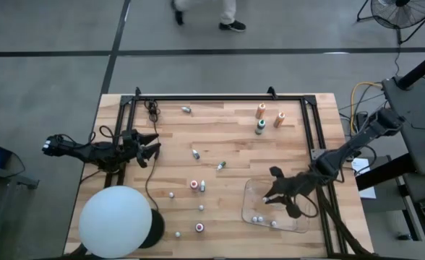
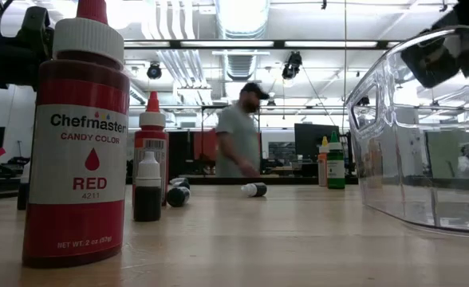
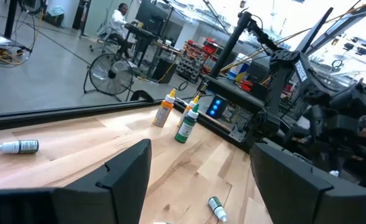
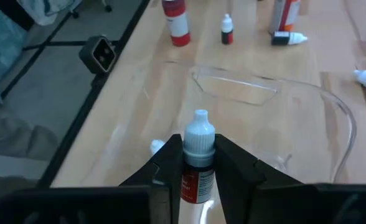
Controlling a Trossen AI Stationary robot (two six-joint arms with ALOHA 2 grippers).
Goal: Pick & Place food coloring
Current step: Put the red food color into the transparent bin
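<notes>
My right gripper (image 4: 199, 163) is clamped on a small white-capped food coloring bottle (image 4: 198, 155), held upright between my two dark fingers (image 4: 164, 165). I hang over the clear shallow plastic tray (image 1: 250, 195) at the wooden tabletop's (image 1: 234, 144) near right corner, my arm reaching in across the right edge. Two or three tiny bottles (image 1: 256, 218) already lie inside the tray. My left gripper (image 1: 149, 146) waits near the left edge with its fingers spread wide and nothing between them. Bare wood lies open between us, with loose bottles scattered on it. Near the far edge stand two orange bottles (image 1: 261, 110) and a green-capped bottle (image 1: 259, 127).
</notes>
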